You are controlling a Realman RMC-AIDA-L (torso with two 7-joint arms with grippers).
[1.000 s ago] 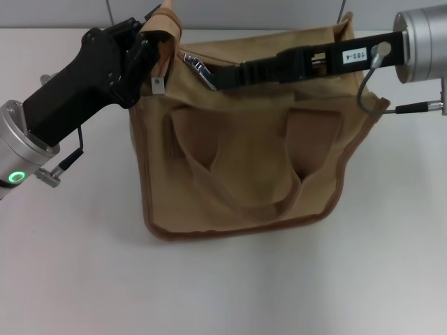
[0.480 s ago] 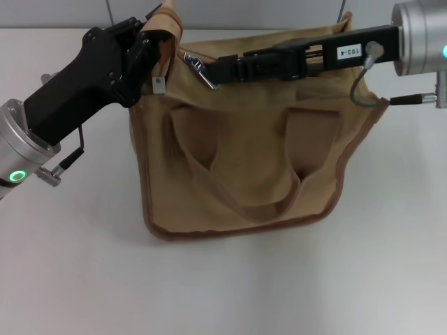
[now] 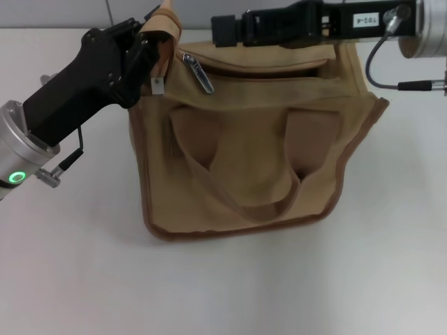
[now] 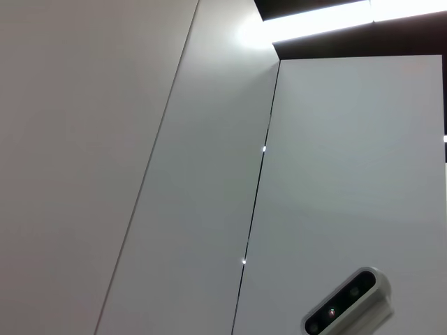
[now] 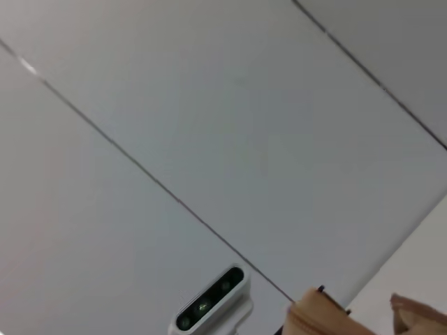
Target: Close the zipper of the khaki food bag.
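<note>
While the boxy tan canvas food bag [image 3: 251,146] with brown piping sits on my white table [image 3: 223,286], my left gripper [image 3: 143,52] is clamped on the bag's upper left corner. My right gripper [image 3: 225,29] hovers above the bag's top rear edge; I cannot tell its finger spacing. The khaki zipper's silver pull tab [image 3: 199,72] lies near the left end.

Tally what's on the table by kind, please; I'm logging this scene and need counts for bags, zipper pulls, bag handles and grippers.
Khaki food bag: 1
Zipper pull tab: 1
Bag handles in view: 1 (front handle)
Grippers: 2 (left gripper, right gripper)
Total: 5
</note>
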